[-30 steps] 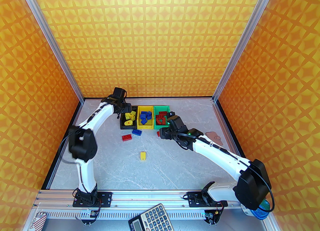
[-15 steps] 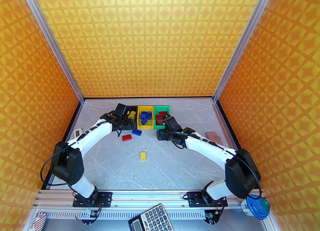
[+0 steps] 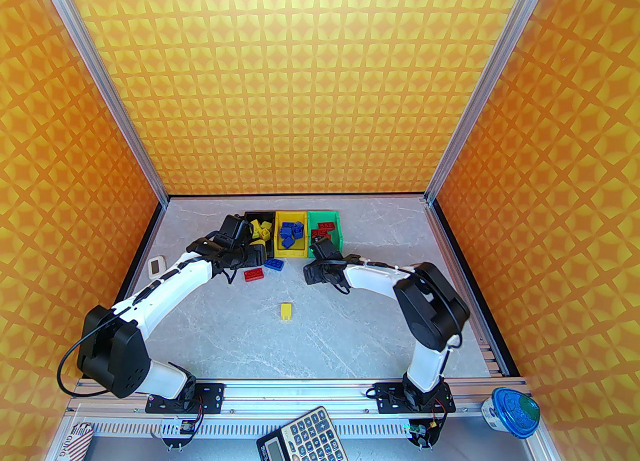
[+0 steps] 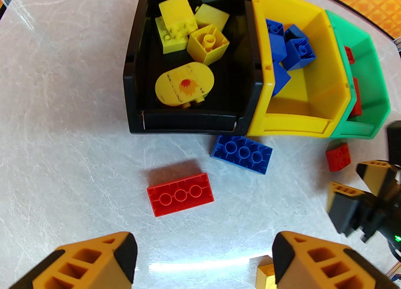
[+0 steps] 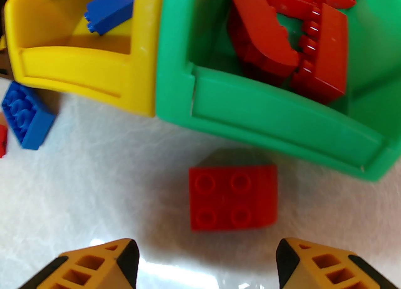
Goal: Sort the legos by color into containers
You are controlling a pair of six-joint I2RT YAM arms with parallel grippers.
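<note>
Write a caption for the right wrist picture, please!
Open right gripper hovers over a red lego lying just outside the green bin.

Orange patterned walls, grey marble tabletop

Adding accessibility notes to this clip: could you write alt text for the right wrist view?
The right gripper, jaws open, faces a red brick lying on the table in front of the green bin, which holds more red bricks. The yellow bin beside it holds blue bricks, with another blue brick outside it.
</note>
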